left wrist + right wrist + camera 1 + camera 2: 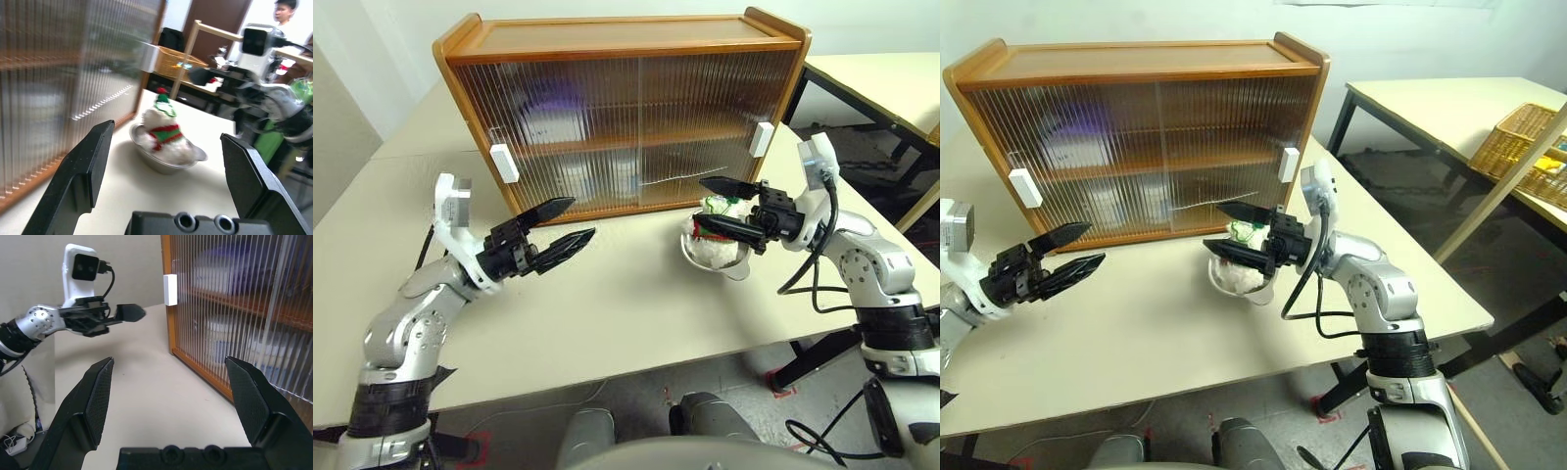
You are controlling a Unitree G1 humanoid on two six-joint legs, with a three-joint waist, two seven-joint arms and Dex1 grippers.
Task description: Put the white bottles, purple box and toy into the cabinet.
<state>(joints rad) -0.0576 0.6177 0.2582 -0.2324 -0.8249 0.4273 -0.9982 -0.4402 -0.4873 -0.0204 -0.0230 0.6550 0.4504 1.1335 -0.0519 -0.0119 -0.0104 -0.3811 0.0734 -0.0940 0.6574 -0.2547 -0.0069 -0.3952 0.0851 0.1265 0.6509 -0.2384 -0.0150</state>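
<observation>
Ahead, the cabinet (pixel 625 108) stands at the far side of the table (pixel 607 313), both ribbed doors drawn across its front, a white handle (pixel 504 163) at the left and another at the right. Through the doors I make out a purple blur, the box (pixel 558 103), on the upper level at the left, and pale shapes below the shelf that I cannot name for sure. From my right wrist those shapes read a little clearer: white, squat, behind the ribs. Right of centre, close to the cabinet's near edge, the bowl (pixel 166 159) holds the toy (pixel 164 134); my left wrist shows its hat and scarf plainly. My left gripper (pixel 563 227) hovers with fingers wide apart, empty. My right gripper (pixel 722 206), fingers spread too, hangs over the bowl.
</observation>
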